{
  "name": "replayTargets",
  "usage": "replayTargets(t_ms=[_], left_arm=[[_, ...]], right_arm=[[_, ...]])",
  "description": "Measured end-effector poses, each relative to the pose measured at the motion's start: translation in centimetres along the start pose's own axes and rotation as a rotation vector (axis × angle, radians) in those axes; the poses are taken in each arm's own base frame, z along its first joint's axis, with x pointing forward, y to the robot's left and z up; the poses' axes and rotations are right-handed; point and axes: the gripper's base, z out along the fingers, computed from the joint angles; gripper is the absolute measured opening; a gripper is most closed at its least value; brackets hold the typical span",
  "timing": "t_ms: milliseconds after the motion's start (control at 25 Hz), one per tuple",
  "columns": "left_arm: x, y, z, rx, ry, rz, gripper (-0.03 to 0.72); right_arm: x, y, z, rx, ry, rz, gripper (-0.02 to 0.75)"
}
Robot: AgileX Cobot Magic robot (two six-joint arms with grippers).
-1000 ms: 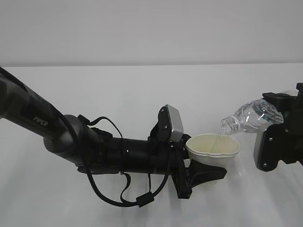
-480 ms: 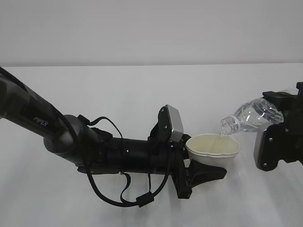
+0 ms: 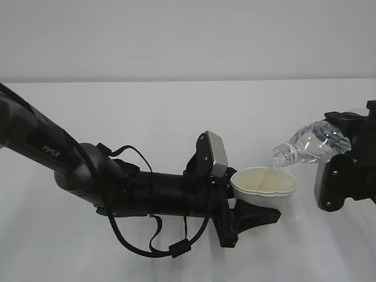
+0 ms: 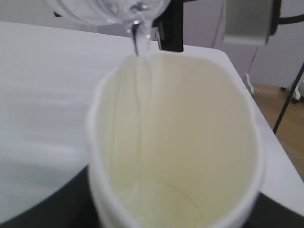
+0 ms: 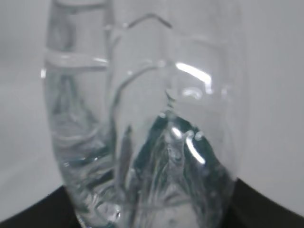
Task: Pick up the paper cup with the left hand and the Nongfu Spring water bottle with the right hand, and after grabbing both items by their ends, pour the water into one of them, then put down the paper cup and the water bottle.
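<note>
The left hand is clamped on the paper cup from below, its fingers part-spread round the squashed body, rim up; just right of it the water falls in a thin stream into the cup. Further right, the right hand grips the Nongfu Spring water bottle by its base; the bottle tilts neck-down leftward, mouth just above the cup's rim.

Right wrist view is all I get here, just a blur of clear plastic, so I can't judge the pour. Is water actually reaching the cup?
Observer: Yes. A thin stream of water falls from the Nongfu Spring water bottle into the paper cup.
Operator: Is the cup on the table?
Observer: No, the left gripper holds it by its lower end.
Operator: Is the cup getting full?
Observer: No. The left wrist view shows only a shallow pool at the bottom.
</note>
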Motion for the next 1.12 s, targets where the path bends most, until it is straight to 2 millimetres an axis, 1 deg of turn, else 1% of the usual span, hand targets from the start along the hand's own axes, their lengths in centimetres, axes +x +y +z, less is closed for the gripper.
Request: replayTargets(t_ms=[1120], left_arm=[[0.19,0.08,0.0,-0.009,0.014,-0.002,0.393]], right_arm=[[-0.03,-0.01,0.0,0.002,-0.004,-0.012,0.385]])
